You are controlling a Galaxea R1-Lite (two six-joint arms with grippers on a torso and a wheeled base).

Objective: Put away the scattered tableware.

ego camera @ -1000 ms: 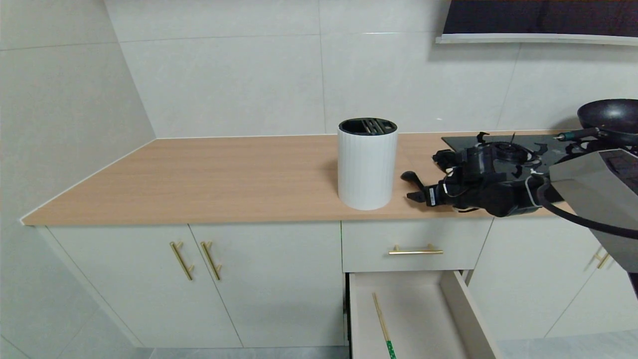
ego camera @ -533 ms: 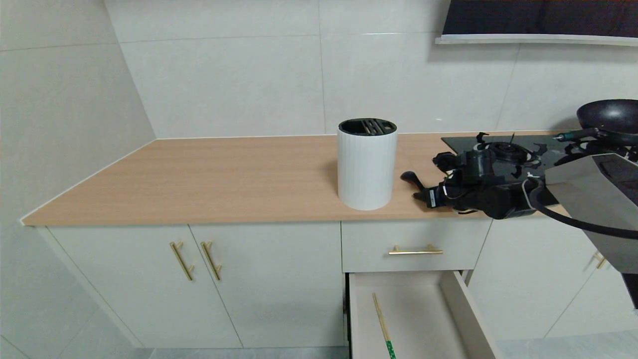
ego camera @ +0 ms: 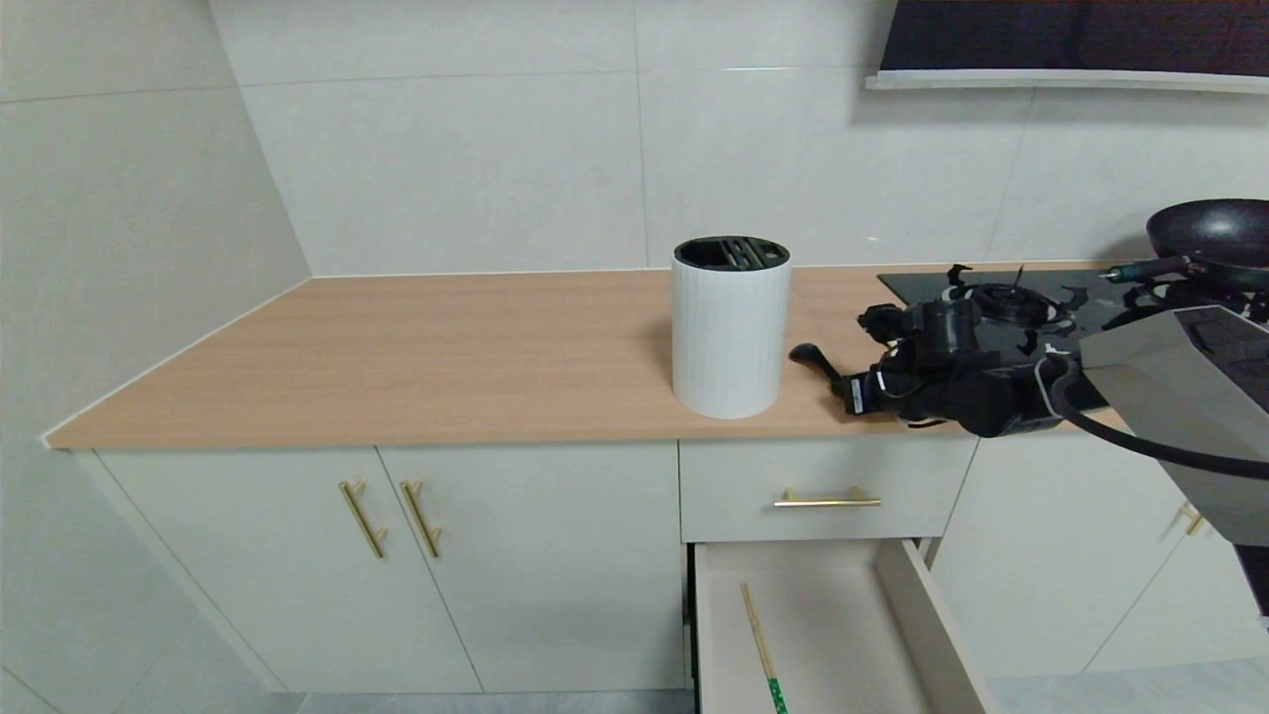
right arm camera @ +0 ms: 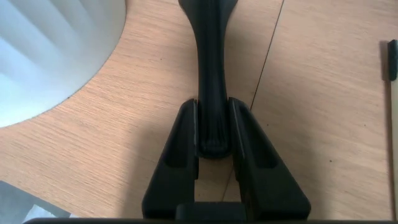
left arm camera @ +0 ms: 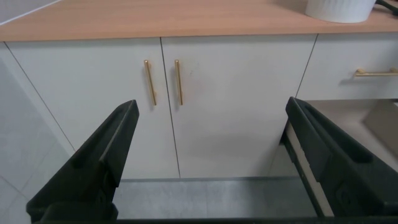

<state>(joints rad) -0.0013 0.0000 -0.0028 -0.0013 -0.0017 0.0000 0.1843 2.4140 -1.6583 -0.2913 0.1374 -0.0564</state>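
A black spoon (ego camera: pixel 808 357) lies low over the wooden countertop (ego camera: pixel 446 347), just right of the white ribbed utensil holder (ego camera: pixel 731 337). My right gripper (ego camera: pixel 849 389) is shut on its handle. In the right wrist view the black spoon (right arm camera: pixel 210 74) runs out from between the gripper's (right arm camera: pixel 214 134) fingers (right arm camera: pixel 184 140), beside the holder's curved wall (right arm camera: pixel 50 50). A pair of chopsticks (ego camera: pixel 759 643) lies in the open drawer (ego camera: pixel 922 625) below. My left gripper (left arm camera: pixel 211 155) hangs open in front of the lower cabinets, with nothing between its fingers.
A gas stove (ego camera: pixel 1001 297) with a black wok (ego camera: pixel 1210 233) sits at the counter's right. Below are cabinet doors with gold handles (left arm camera: pixel 149 82) and a shut upper drawer (ego camera: pixel 826 499). The counter left of the holder is bare wood.
My right gripper's fingers have closed in on the spoon's handle, and the spoon's head has shifted slightly towards the holder.
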